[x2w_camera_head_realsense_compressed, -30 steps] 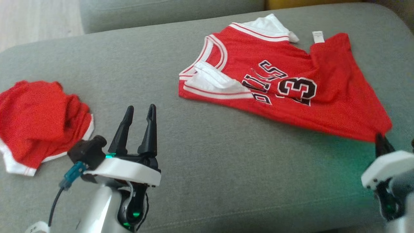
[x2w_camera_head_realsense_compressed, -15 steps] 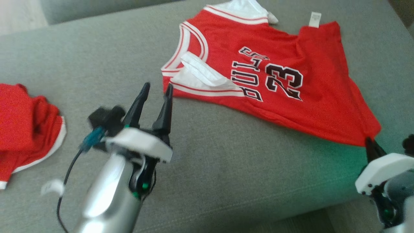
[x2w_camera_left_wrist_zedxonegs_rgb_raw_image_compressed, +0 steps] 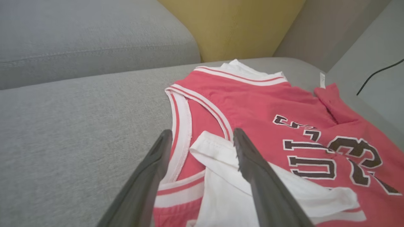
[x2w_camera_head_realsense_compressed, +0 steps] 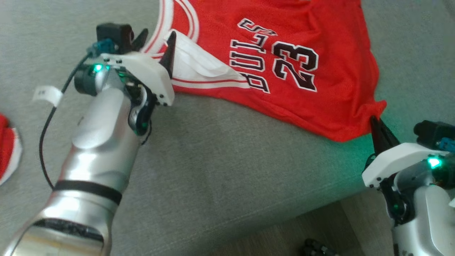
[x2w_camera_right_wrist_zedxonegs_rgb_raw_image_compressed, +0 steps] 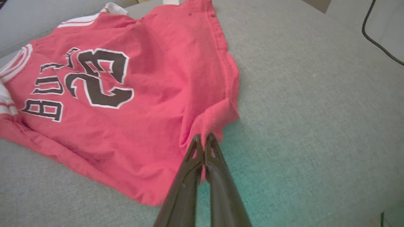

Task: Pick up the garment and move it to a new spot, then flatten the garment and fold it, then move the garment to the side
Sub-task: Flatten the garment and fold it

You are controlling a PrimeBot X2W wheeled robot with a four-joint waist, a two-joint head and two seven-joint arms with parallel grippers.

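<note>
Over the last second the left claw has travelled from open sofa seat, well apart from the jersey, to the jersey's shoulder end. The head camera has swung too, so the jersey's shift in that view is no move of the cloth.

Nearest, at the seat's front edge, the right claw is pressed together on the jersey's hem corner, which bunches up into its tips in the right wrist view. The cloth rises slightly there; the rest lies on the seat with the lettering up.

Farther in, the left claw is spread, its two fingers straddling the white flap that is turned out over the armhole trim. It pinches nothing yet.

Judging by this, the jersey is about to be held at two ends, hem and shoulder, which suits lifting it to a new spot or pulling it flat. The left claw needs to come down and close on the shoulder layers, not on the loose flap alone.

Beyond lie the jersey's far shoulder and the back cushion.
</note>
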